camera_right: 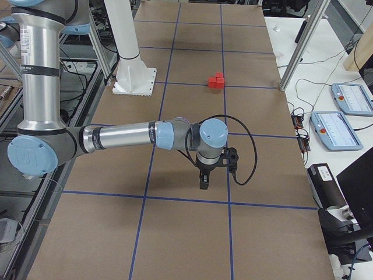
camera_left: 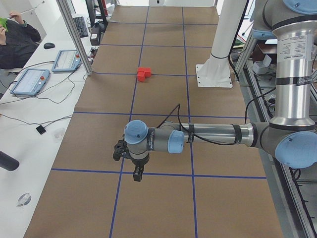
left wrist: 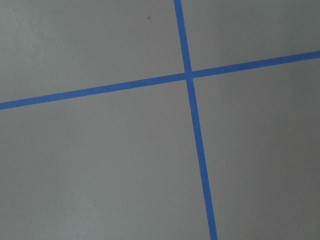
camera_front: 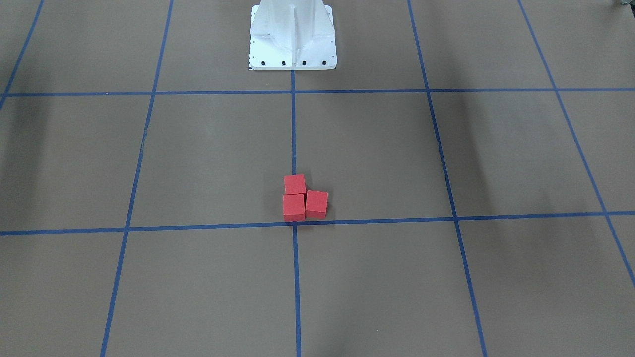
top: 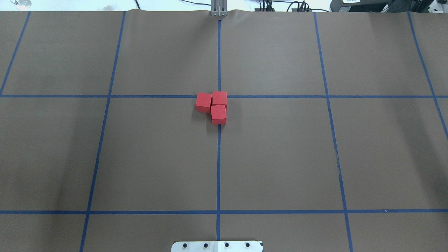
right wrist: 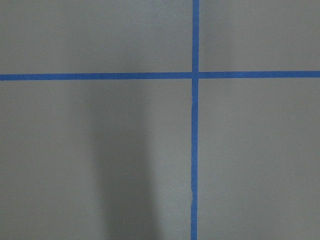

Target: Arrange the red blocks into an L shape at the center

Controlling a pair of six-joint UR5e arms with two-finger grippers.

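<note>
Three red blocks (top: 218,114) (top: 203,102) (top: 219,98) sit touching in an L on the brown gridded surface. The corner block lies on the center crossing (camera_front: 294,224) of blue tape. One block is beside it toward the robot's left, one closer to the robot. The cluster also shows small as red blocks (camera_left: 144,74) (camera_right: 216,81) in the side views. My left gripper (camera_left: 137,174) and right gripper (camera_right: 204,181) hang over the table's ends, far from the blocks. I cannot tell whether either is open or shut. Both wrist views show only tape lines.
The white robot base (camera_front: 292,39) stands on the center line behind the blocks. Tablets (camera_left: 30,81) (camera_right: 340,129), cables and a person's arm (camera_left: 17,34) lie off the table's far side. An aluminium post (camera_left: 74,34) rises at that edge.
</note>
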